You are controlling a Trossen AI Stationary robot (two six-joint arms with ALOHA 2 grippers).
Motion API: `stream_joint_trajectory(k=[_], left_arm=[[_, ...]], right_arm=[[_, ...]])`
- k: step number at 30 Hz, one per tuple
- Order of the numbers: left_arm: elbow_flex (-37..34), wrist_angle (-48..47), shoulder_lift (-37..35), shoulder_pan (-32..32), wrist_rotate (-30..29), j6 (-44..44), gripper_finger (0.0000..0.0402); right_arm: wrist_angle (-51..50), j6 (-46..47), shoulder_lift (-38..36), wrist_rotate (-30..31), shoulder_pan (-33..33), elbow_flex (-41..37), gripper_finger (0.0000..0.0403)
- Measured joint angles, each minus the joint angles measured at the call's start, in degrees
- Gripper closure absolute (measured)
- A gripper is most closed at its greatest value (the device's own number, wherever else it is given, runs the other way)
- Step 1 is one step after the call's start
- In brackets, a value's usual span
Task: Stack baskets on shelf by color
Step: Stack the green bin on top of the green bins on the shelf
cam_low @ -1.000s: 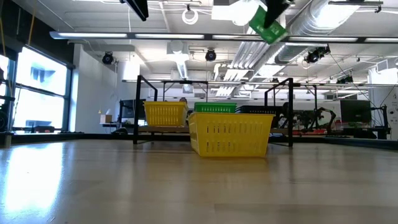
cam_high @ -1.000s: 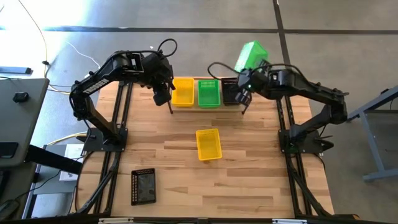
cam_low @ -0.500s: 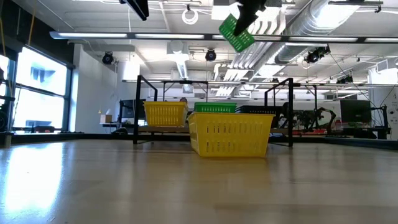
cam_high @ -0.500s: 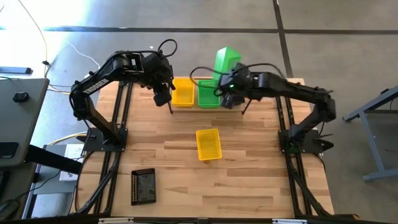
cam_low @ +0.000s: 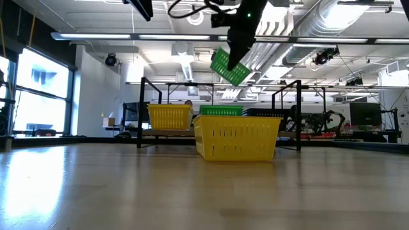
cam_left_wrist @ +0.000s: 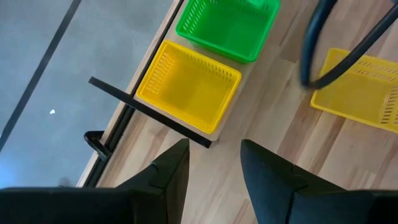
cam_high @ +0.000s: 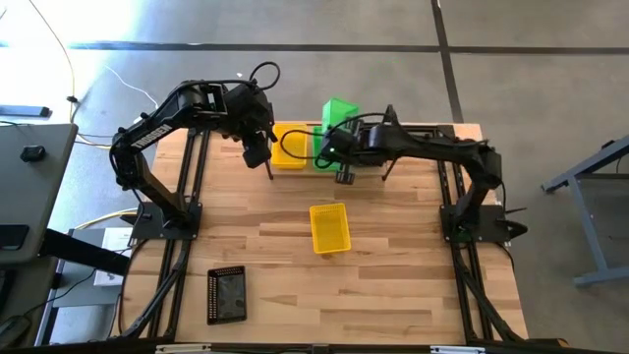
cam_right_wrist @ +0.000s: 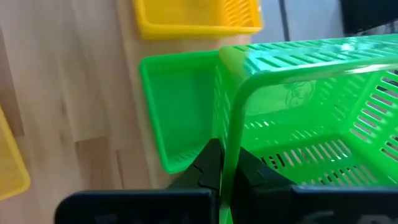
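**A:** Above the shelf (cam_high: 295,163), your right gripper (cam_high: 337,149) is clamped on the rim of a green basket (cam_high: 339,113), carried tilted in the air. Right wrist view shows the fingers pinched tight on that rim (cam_right_wrist: 231,155).

**B:** What's under it?

**A:** A second green basket (cam_left_wrist: 226,28) sitting on the shelf, directly below the held one. Just beside it, a yellow basket on the shelf (cam_left_wrist: 188,92). In the low view the held one hangs clear above the shelved green (cam_low: 221,111), not touching it.

**B:** And your left gripper (cam_high: 257,152)?

**A:** It hovers near the shelf's end by the shelved yellow, holding nothing, fingers (cam_left_wrist: 171,174) parted with a moderate gap.

**B:** Anything loose on the table (cam_high: 393,275)?

**A:** A yellow basket (cam_high: 329,228) mid-table, upright, well apart from the shelf and from both grippers. A black basket (cam_high: 226,294) nearer the left front corner, alone.

**B:** Dark basket on the shelf past the green?

**A:** You see a dark mesh edge (cam_low: 261,112) there in the low view; from above the right arm covers it, so I can't tell more.
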Motion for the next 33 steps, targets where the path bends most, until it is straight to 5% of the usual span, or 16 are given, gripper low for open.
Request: stream_joint_trajectory(k=[7, 33], left_arm=[[0.0, 0.0, 0.0, 0.0, -0.15, -0.25, 0.0268], [-0.01, 0.0, 0.02, -0.02, -0.24, -0.23, 0.0268]], right_arm=[[1.25, 0.96, 3.39, -4.87, 0.36, -0.02, 0.0403], [0.93, -1.31, 9.76, -5.16, -0.64, -0.2, 0.0403]])
